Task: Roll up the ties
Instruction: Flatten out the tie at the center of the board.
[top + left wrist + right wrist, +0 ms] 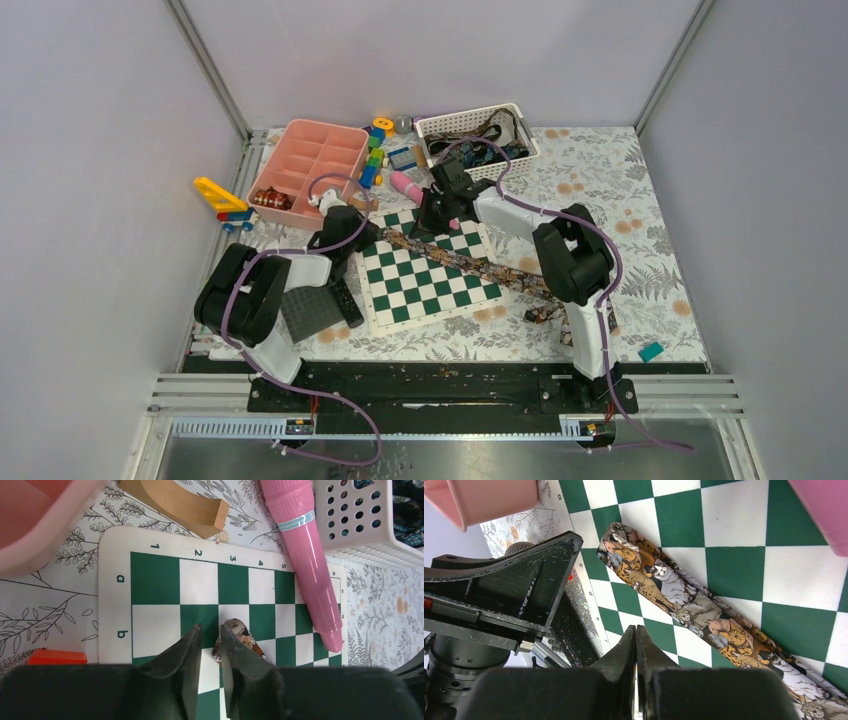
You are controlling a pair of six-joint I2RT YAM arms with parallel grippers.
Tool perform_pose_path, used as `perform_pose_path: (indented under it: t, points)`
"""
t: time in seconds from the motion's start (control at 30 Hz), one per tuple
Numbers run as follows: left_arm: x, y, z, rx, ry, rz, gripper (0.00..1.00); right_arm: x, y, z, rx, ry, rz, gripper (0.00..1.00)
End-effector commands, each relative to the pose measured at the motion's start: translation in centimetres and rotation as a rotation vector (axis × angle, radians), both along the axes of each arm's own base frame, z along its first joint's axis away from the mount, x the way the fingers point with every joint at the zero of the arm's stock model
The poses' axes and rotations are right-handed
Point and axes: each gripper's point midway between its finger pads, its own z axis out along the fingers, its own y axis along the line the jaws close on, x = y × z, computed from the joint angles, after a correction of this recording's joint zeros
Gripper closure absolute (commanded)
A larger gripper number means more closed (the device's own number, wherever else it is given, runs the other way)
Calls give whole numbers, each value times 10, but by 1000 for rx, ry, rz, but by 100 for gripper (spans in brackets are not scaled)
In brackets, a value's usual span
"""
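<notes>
A tie [470, 268] with a brown, tan and black cat pattern lies flat, running diagonally across the green-and-white chessboard [430, 295]. Its narrow tip [241, 634] lies just right of my left gripper [211, 630], which is narrowly open with nothing between the fingers. In the top view the left gripper [362, 228] is at the board's far left corner. My right gripper [636, 630] is shut and empty, hovering over the board beside the tie [684, 600]. It sits near the board's far edge [428, 222]. More patterned fabric [485, 150] lies in the white basket [475, 122].
A pink cylinder [310, 565] lies on the board's far edge. A wooden block [175, 502] and a pink compartment tray [305, 165] sit behind the board. A black remote [345, 300] and a grey plate [310, 312] lie left of it. A teal block [651, 351] is at the near right.
</notes>
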Motion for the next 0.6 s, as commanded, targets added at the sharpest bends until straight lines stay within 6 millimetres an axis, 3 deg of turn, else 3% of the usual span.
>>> perform_pose_path:
  t: [0.0, 0.17, 0.57]
  points:
    - [12, 0, 11, -18, -26, 15, 83, 9, 10, 14, 29, -51, -17, 100]
    - [10, -1, 8, -11, -18, 5, 100, 9, 10, 11, 23, -48, -17, 100]
    - [9, -1, 4, 8, -12, -12, 100, 7, 10, 12, 30, -42, -19, 100]
